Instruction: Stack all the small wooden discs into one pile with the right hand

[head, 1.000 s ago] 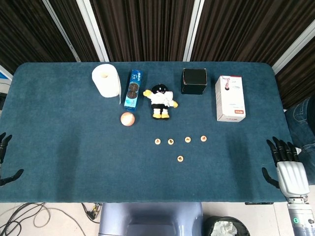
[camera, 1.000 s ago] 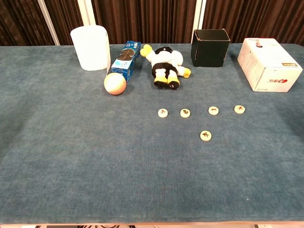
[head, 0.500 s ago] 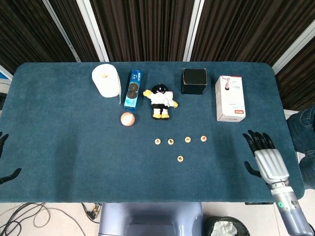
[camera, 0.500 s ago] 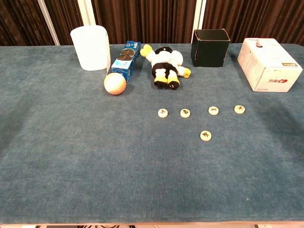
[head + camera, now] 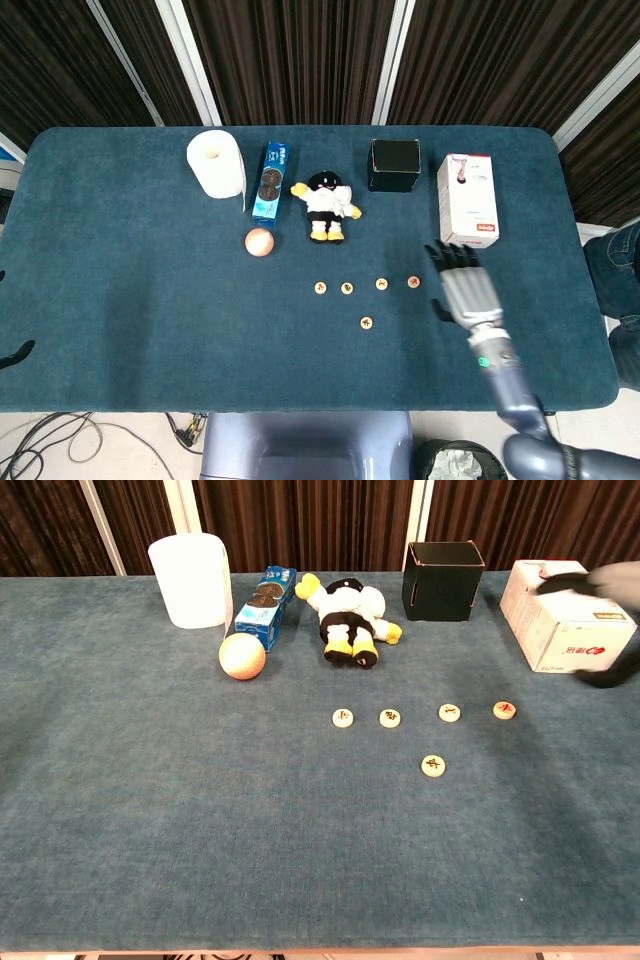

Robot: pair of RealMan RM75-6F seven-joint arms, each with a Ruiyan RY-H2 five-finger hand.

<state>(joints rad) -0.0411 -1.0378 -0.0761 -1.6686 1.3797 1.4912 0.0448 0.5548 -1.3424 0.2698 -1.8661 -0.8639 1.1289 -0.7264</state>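
Several small wooden discs lie flat on the blue table (image 5: pixel 150 300). A row runs from the left disc (image 5: pixel 320 288) (image 5: pixel 343 717) to the right disc (image 5: pixel 413 282) (image 5: pixel 504 710), and a single disc (image 5: pixel 366 322) (image 5: pixel 432 766) lies nearer me. None is stacked. My right hand (image 5: pixel 466 287) hovers just right of the row's right end, fingers (image 5: pixel 450 255) spread and holding nothing. In the chest view the right hand (image 5: pixel 600 595) is a blur at the right edge. Of my left hand (image 5: pixel 14 352) only a dark fingertip shows at the left table edge.
Along the back stand a paper roll (image 5: pixel 216 163), a blue cookie pack (image 5: pixel 270 182), a plush toy (image 5: pixel 326 206), a black box (image 5: pixel 394 164) and a white carton (image 5: pixel 468 199). An orange ball (image 5: pixel 259 242) lies left of the discs.
My right hand has swept in from the table's right front edge, leftward and forward, up to the right end of the disc row. The discs have not moved.
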